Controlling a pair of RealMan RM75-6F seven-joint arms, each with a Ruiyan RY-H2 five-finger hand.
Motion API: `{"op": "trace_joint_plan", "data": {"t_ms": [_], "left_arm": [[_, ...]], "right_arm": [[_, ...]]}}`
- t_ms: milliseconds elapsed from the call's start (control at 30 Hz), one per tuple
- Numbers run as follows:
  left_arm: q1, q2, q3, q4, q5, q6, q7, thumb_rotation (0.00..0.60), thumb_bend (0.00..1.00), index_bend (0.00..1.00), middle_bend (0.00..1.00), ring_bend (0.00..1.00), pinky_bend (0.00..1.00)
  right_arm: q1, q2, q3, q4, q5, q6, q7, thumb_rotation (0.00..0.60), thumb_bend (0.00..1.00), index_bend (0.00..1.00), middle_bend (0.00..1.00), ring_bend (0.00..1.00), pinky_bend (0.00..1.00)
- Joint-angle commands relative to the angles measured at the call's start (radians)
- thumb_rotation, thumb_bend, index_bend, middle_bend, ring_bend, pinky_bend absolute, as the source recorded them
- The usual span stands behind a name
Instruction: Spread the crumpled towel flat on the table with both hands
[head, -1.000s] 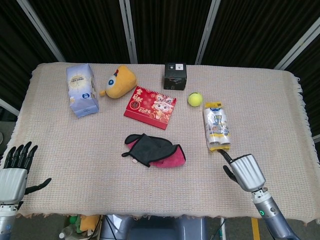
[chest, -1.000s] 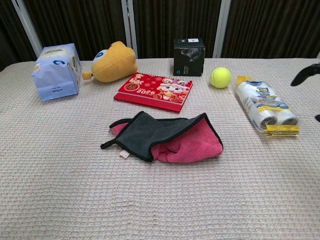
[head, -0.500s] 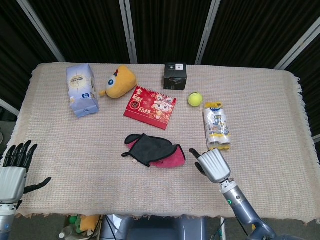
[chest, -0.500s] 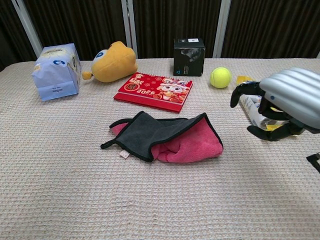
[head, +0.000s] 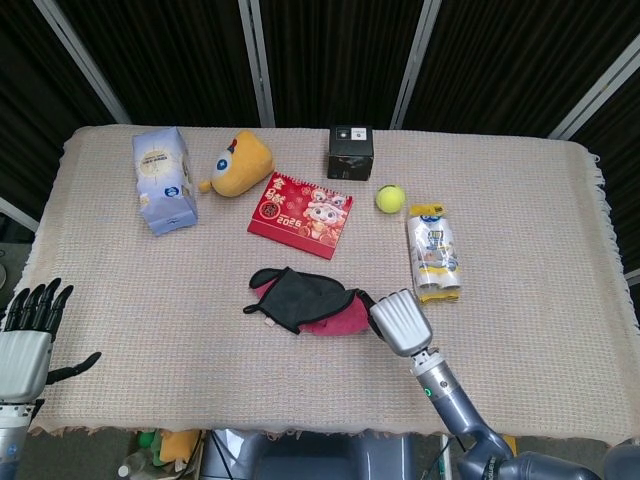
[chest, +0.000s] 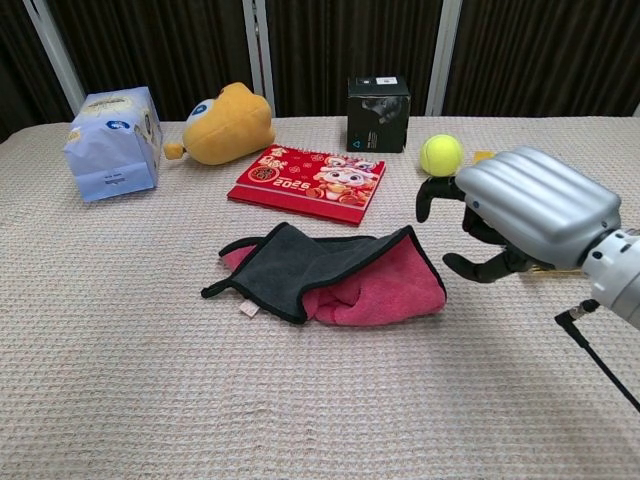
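Observation:
The crumpled towel (head: 305, 302) (chest: 330, 272), dark grey on top with pink underneath, lies folded over itself near the table's middle. My right hand (head: 400, 321) (chest: 520, 212) hovers just beyond the towel's right end, palm down, fingers curled but apart, holding nothing and not touching the cloth. My left hand (head: 28, 335) stays off the table's front-left corner, fingers spread and empty; the chest view does not show it.
Behind the towel lie a red calendar (head: 300, 214), a yellow plush toy (head: 239, 164), a blue tissue pack (head: 164, 179), a black box (head: 350, 152), a tennis ball (head: 390, 198) and a white-and-yellow packet (head: 434, 251). A woven cloth (head: 150, 290) covers the table.
My right hand has swept left from the table's front right to the towel's right end. The left hand and the towel have stayed put.

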Motion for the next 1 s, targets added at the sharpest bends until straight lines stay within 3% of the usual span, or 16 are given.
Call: {"op": "trace_joint_plan", "data": {"t_ms": [33,1000], "left_arm": [[-0.002,-0.006,-0.001,0.01,-0.006,-0.006,0.001,0.6,0.0,0.0,0.0,0.0,0.0],[-0.012,-0.024,-0.001,0.027,-0.008,-0.01,0.005,0.6,0.0,0.0,0.0,0.0,0.0]], "right_arm": [[0.011,-0.023,0.0,0.023,0.01,0.001,0.01,0.6,0.39,0.38,1.0,1.0,1.0],[0.065,-0.116,-0.025,0.118,0.029,0.024,0.041,0.6,0.39,0.41,1.0,1.0,1.0]]}}
